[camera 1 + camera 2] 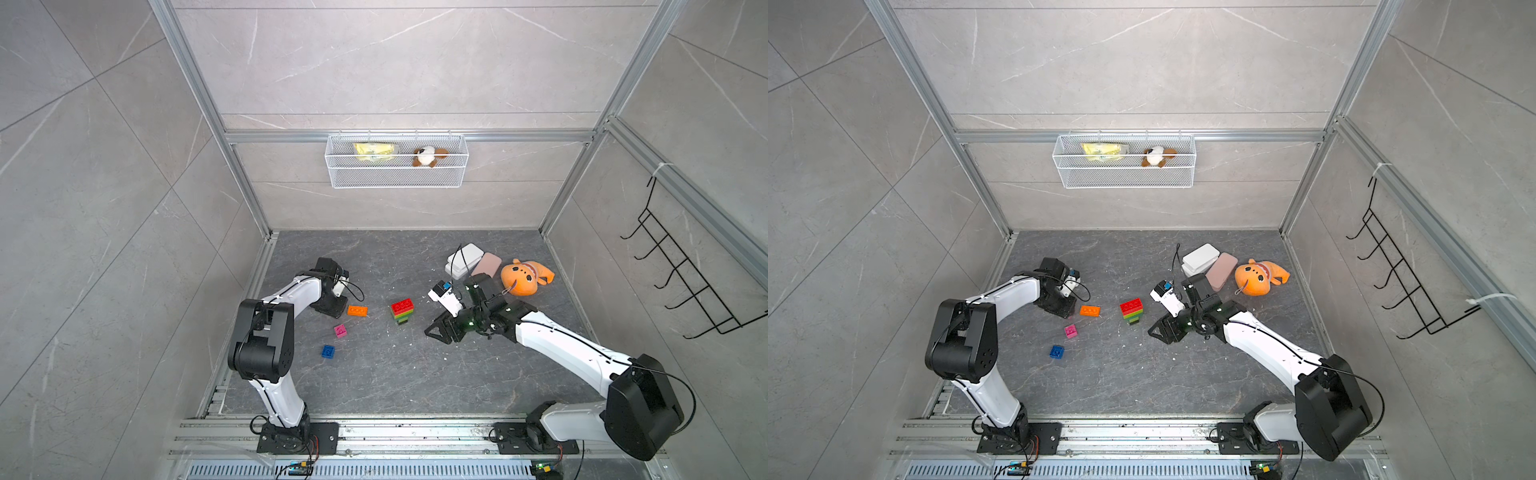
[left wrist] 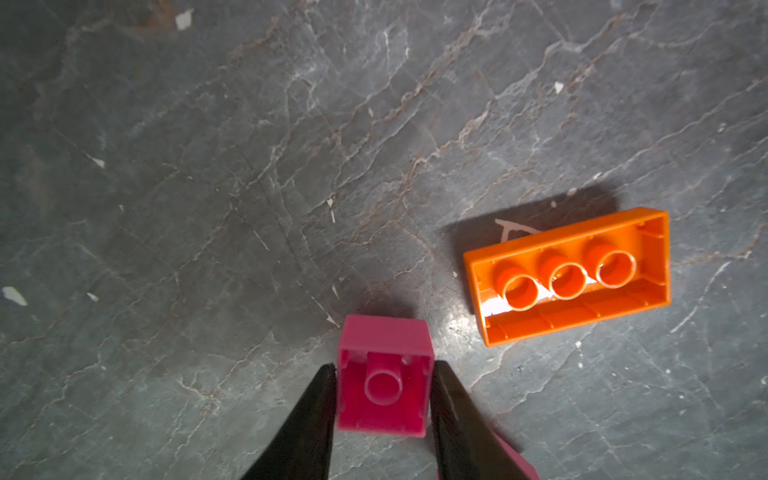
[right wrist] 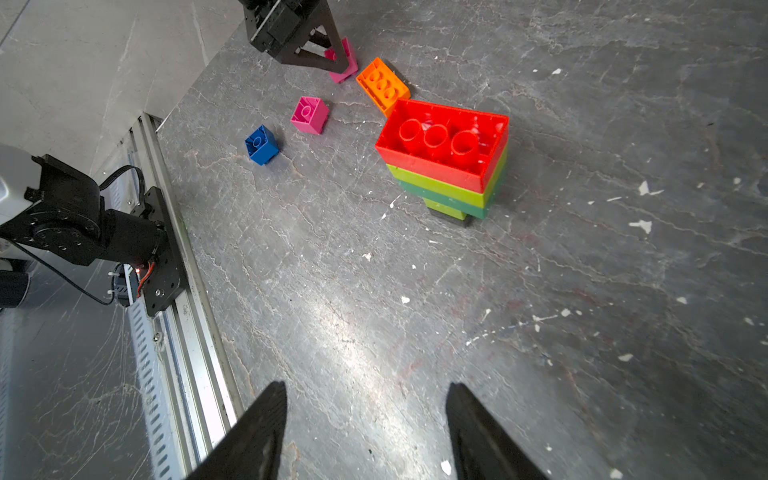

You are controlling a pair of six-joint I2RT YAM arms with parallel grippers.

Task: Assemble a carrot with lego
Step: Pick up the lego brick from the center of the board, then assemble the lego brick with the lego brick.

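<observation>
The carrot [image 1: 402,311] stands mid-floor as a stack of bricks with red on top, lime and green layers below and a black tip on the floor [image 3: 449,166]. Loose lego lies left of it: an orange brick [image 1: 357,311], a pink brick [image 1: 340,331] and a blue brick [image 1: 328,351]. My left gripper [image 2: 384,365] is part open around another pink brick [image 2: 384,399], whose hollow underside faces the camera, beside the orange brick [image 2: 569,274]. This pink brick is hidden in both top views. My right gripper [image 3: 366,385] hangs open and empty right of the carrot.
White and pink flat cases [image 1: 465,257] and an orange plush toy [image 1: 523,276] lie at the back right. A wire basket [image 1: 397,160] hangs on the back wall. Black hooks [image 1: 681,266] are on the right wall. A metal rail [image 1: 374,432] runs along the front edge.
</observation>
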